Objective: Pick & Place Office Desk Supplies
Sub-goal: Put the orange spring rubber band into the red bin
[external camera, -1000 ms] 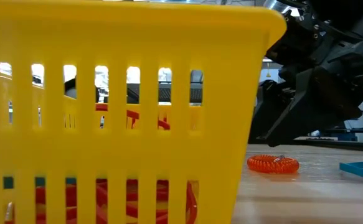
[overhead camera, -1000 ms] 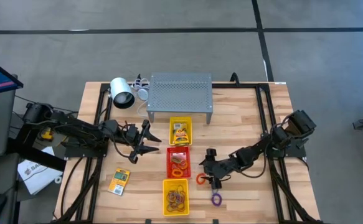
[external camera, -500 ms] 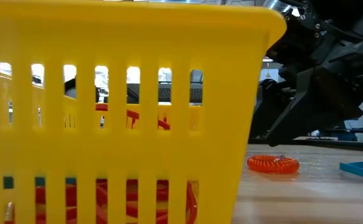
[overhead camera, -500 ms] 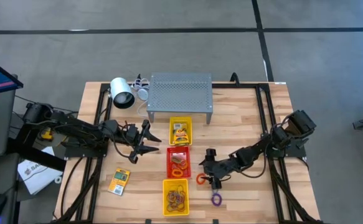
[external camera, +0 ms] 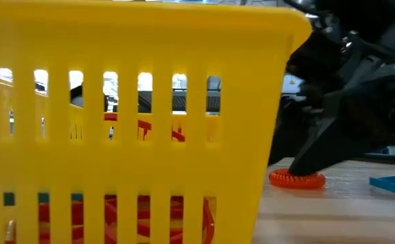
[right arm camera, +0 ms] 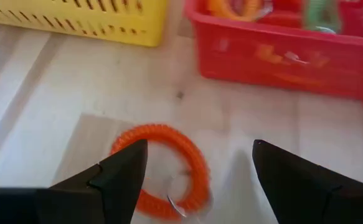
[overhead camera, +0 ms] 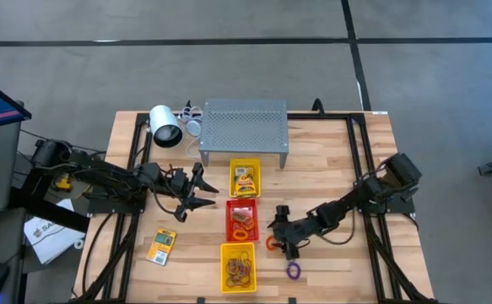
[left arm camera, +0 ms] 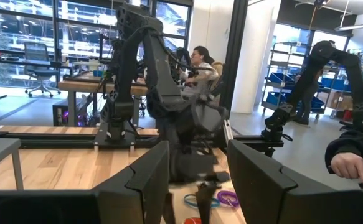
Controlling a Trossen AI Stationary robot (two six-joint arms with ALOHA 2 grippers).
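Starting at the desk's (overhead camera: 330, 160) left edge, you had a card packet (overhead camera: 162, 246) lying flat near the front left corner, well apart from the trays. Your left gripper (overhead camera: 197, 192) waited over the wood just left of the trays, jaws apart and holding nothing.

In the middle stood a row of three trays, running from the back of the desk toward its front edge: a yellow tray (overhead camera: 246, 179) with a card packet in it, a red tray (overhead camera: 242, 220) with rings, and a front yellow tray (overhead camera: 238, 267) with more loops.

Right of the red tray, your right gripper (overhead camera: 284, 240) was low over the orange coil ring (right arm camera: 162, 169). Its jaws stood wide apart, one finger over part of the ring and the other well clear of it, not yet closed. A purple ring (overhead camera: 293, 271) lay nearer the front edge, just beside.

Here is what could have gone wrong, I think. The ring was thin and lay flat, so the fingers could have slid over it and closed on nothing. A finger could have pushed it against the red tray, or bumped that tray. The springy coil could also have popped out when squeezed.

The packets had print on them, but it was too small to read.
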